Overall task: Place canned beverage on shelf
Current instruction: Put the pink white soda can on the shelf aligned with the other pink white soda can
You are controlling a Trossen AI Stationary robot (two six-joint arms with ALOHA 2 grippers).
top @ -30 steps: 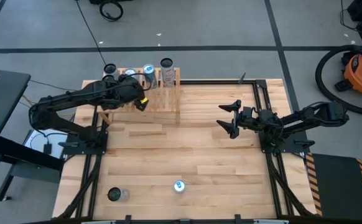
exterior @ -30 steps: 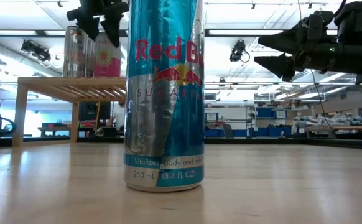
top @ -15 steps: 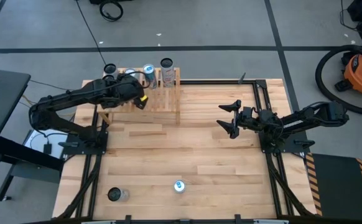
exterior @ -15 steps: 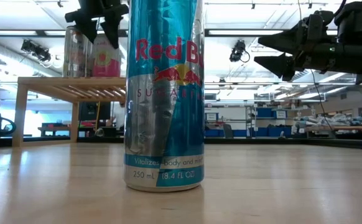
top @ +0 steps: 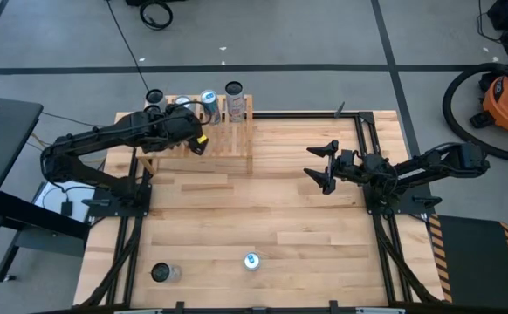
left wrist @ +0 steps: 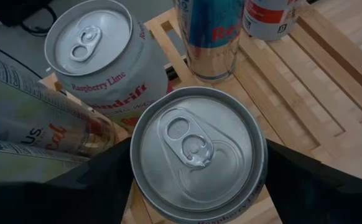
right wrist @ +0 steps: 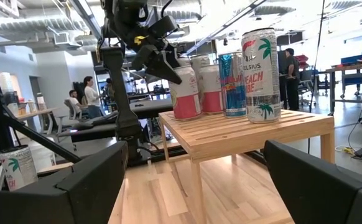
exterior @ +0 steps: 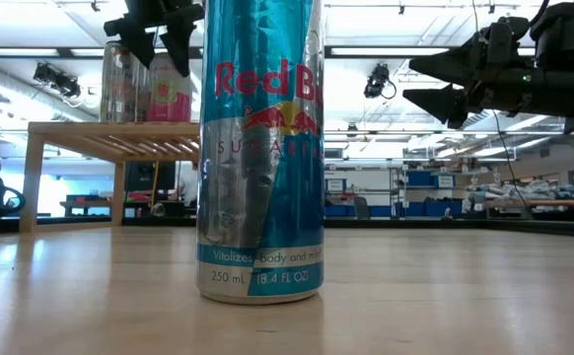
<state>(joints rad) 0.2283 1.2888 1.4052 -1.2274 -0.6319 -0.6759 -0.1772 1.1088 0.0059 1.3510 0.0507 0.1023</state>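
While the left gripper [top: 198, 139] hangs over the shelf [top: 236, 139], the step in hand looks like the release: a silver-topped can [left wrist: 196, 152] stands on the slats directly under that gripper, its two dark fingers [left wrist: 106, 180] set on either side of the rim. Whether they are touching the can's wall or have just let go I cannot tell from the wrist view, which hides the contact behind the lid. On the shelf beside this can stand a Raspberry Lime can [left wrist: 103, 59], a blue can [left wrist: 213, 37] and, at the far end, a taller Celsius can [right wrist: 260, 68] (four in a row as the right wrist sees it). Next, the left arm needs to spread wider and lift straight up, clear of the close neighbours, before going for another drink such as the blue Red Bull can [top: 251, 260] standing on the table well apart from the shelf, on the near side. Against the earlier frames almost nothing has shifted; the left arm sits in the same spot above the shelf. Well off to the shelf's right, the right gripper [top: 322, 171] waits with fingers wide apart, holding nothing.
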